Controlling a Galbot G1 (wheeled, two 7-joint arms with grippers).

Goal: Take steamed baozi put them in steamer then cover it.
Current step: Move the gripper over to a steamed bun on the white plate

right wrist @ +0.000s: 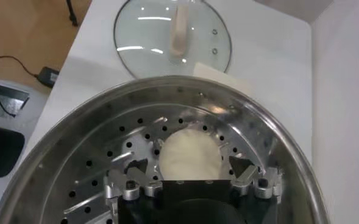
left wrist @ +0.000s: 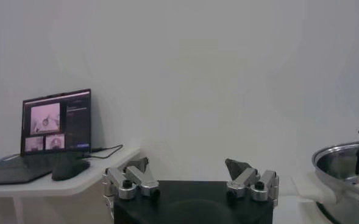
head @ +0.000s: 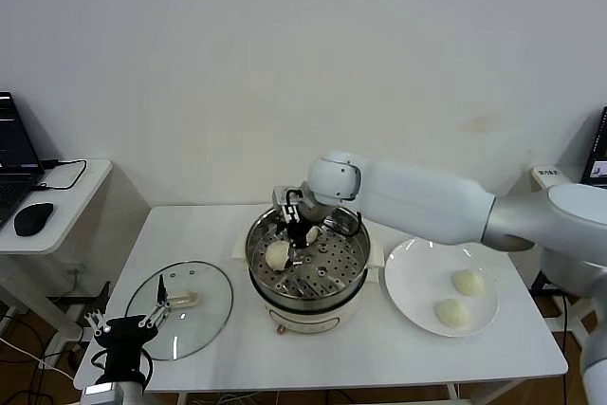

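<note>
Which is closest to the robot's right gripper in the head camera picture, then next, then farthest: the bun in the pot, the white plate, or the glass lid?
From the right gripper:
1. Bun, in the pot beside it.
2. Glass lid, on the robot's left.
3. White plate, on its right.

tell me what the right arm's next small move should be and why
Probably lift the right gripper straight up out of the steamer. Its jaws stand open on either side of a baozi that sits on the perforated tray, so it looks released. Two baozi wait on the plate, and the cover lies on the table.
</note>
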